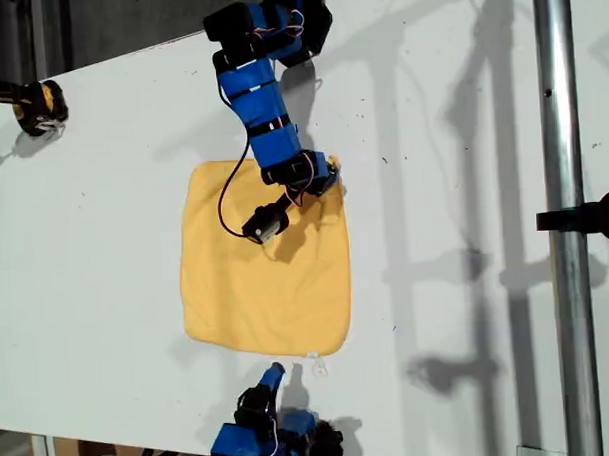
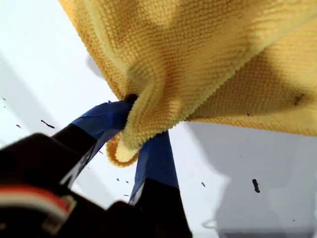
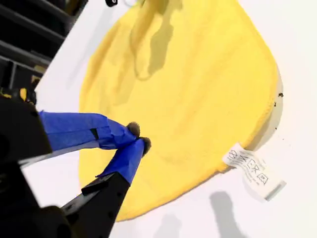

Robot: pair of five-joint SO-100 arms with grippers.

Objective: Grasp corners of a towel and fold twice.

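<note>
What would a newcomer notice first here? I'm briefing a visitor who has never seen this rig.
First, the yellow-orange towel spread mid-table, bright against the white table. Next, my first hand pinching one of its corners, at the far edge toward the exterior view's right, the cloth bunched and lifted there. Then my second hand, tips together, held over the towel's near edge, close to its white care label.

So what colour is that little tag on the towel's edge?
White with small dark care symbols; the tag on the yellow-orange towel shows best in the second wrist view.
</note>
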